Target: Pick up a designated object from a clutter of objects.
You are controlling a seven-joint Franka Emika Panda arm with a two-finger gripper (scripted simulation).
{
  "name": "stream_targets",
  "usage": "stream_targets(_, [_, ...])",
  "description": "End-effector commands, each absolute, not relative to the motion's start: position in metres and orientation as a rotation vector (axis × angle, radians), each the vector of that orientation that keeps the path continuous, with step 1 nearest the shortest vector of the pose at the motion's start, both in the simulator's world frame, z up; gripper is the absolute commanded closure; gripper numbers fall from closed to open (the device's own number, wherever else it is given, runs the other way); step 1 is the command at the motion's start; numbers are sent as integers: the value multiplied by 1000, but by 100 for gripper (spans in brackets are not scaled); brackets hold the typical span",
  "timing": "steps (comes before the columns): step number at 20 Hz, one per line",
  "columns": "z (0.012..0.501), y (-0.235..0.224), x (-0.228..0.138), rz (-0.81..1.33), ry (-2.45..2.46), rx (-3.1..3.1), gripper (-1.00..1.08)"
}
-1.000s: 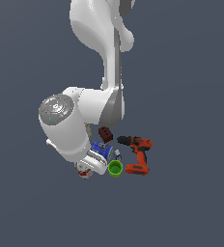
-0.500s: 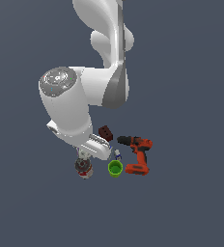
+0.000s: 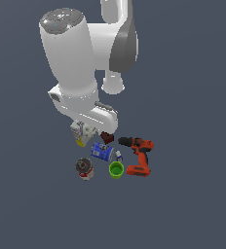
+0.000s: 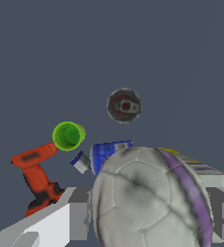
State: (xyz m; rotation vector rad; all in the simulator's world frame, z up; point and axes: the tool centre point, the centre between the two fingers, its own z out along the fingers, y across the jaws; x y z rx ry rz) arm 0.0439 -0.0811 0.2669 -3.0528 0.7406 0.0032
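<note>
The designated object (image 4: 147, 198), a whitish ball with a purple band, fills the near part of the wrist view between the grey fingers (image 4: 77, 214). My gripper (image 4: 150, 217) is shut on it. In the exterior view the gripper (image 3: 81, 131) hangs under the big white arm, above the clutter's left end, and the ball is mostly hidden there. The clutter lies below: blue can (image 3: 101, 151), green cup (image 3: 116, 169), orange-red drill (image 3: 139, 155), dark red block (image 3: 107, 137), red-and-white can (image 3: 84, 168) and a white-and-yellow box (image 3: 79, 141).
In the wrist view, the dark-topped can (image 4: 124, 105), green cup (image 4: 68, 135), drill (image 4: 34, 176) and blue can (image 4: 106, 152) lie beyond the ball. A small grey-blue piece (image 4: 80, 163) sits by the blue can. Dark floor surrounds the group.
The arm has swung upward and the gripper has moved off the red-and-white can, which now shows whole. The clutter items have stayed where they were.
</note>
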Motion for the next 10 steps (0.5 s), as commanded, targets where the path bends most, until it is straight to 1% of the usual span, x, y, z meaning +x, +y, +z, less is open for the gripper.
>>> stream_targets(1, [289, -76, 30, 1, 741, -3053, 108])
stream_targets(10, [349, -63, -6, 0, 741, -3053, 108])
